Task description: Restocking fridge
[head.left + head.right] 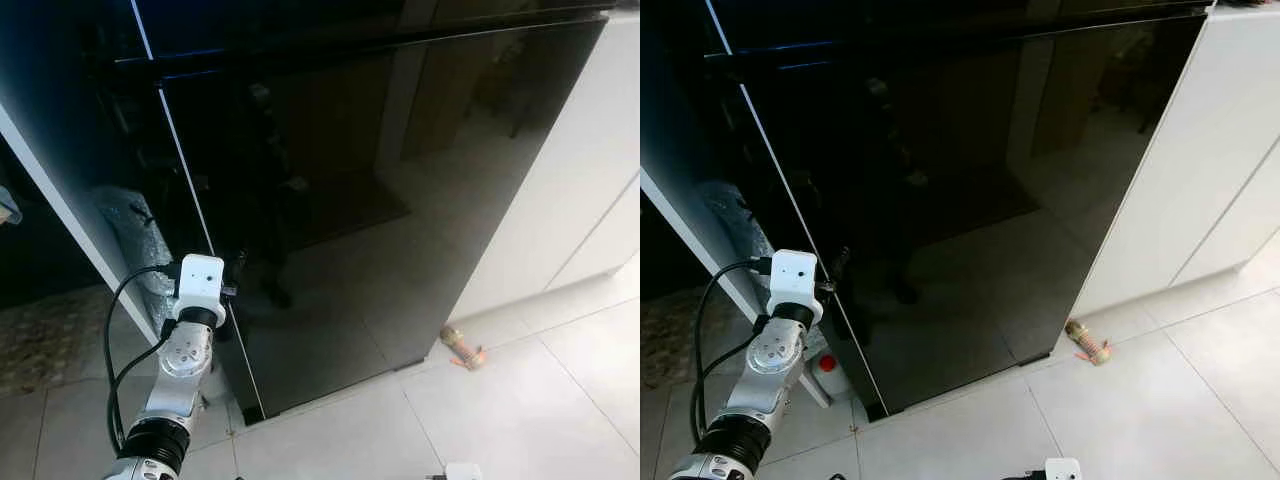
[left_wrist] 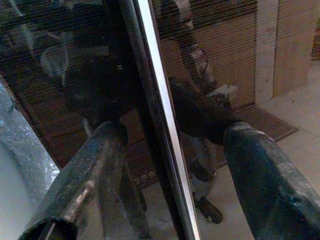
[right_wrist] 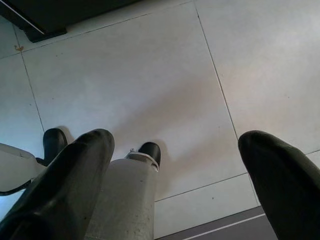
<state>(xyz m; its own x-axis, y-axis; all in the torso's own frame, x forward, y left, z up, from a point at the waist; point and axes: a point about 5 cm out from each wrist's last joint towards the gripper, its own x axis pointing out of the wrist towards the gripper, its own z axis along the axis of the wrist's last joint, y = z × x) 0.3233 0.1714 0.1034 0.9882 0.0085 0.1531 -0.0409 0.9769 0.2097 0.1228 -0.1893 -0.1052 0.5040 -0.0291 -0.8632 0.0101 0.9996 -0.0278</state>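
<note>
Left wrist view puts the left gripper (image 2: 170,165) right at the free edge of the fridge door (image 1: 400,200), its two black fingers (image 2: 85,175) spread wide w/ the door's pale edge strip (image 2: 160,100) running up between them. Nothing is pinched yet; the fingers straddle the edge, and whether either pad touches the glass can't be told.

Step in hand, by the look of it: getting the fridge open before any restocking starts. No food item is held by either arm. Next move prob. calls for closing or hooking those fingers on the edge and pulling outward along the door's arc, w/o slipping off the slick glass.

From the head cam the left arm (image 1: 185,370) reaches up from lower left, wrist camera housing (image 1: 200,280) just beside the door edge. The door itself is tall, glossy black, mirror-like, reflecting the room & floor. It is shut, w/ a crinkled plastic bag (image 1: 135,235) and a red-capped bottle (image 1: 828,372) visible in the gap area beside it.

Right gripper (image 3: 170,165) hangs idle, fingers apart, pointing at the white tiled floor (image 3: 150,75). A small striped object (image 1: 463,348) lies on the tiles near the door's right corner.
</note>
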